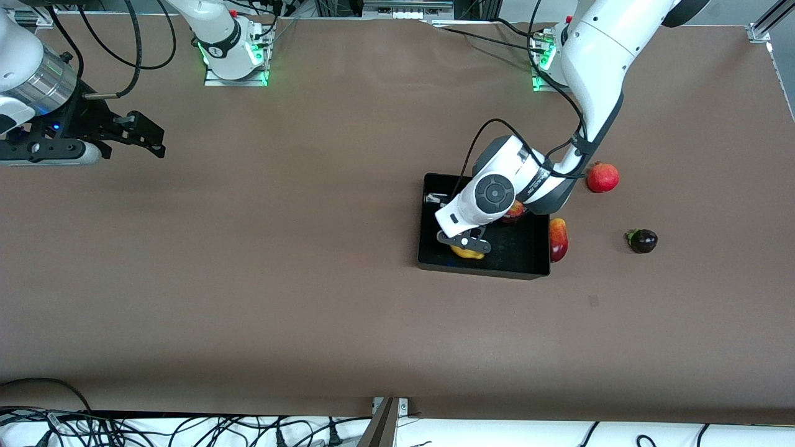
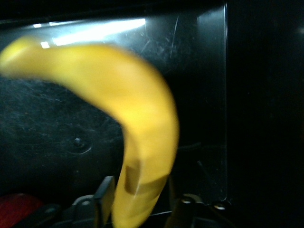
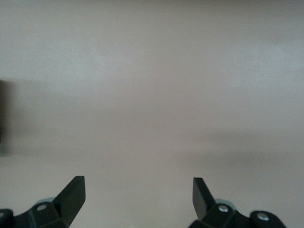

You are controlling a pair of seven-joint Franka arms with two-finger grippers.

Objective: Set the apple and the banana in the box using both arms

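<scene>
On the brown table [image 1: 248,279], the left gripper [image 1: 467,243] opens around the soft, bruisable banana [image 2: 137,118] near one end inside the box [image 1: 428,248], beside the apple [image 1: 513,213]; the right gripper [image 3: 137,194] waits spread.

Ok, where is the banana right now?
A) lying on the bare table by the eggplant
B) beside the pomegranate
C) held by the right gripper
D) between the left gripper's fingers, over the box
D: the banana sits between the left gripper fingers above the black box floor; the right gripper is open over bare table.
</scene>
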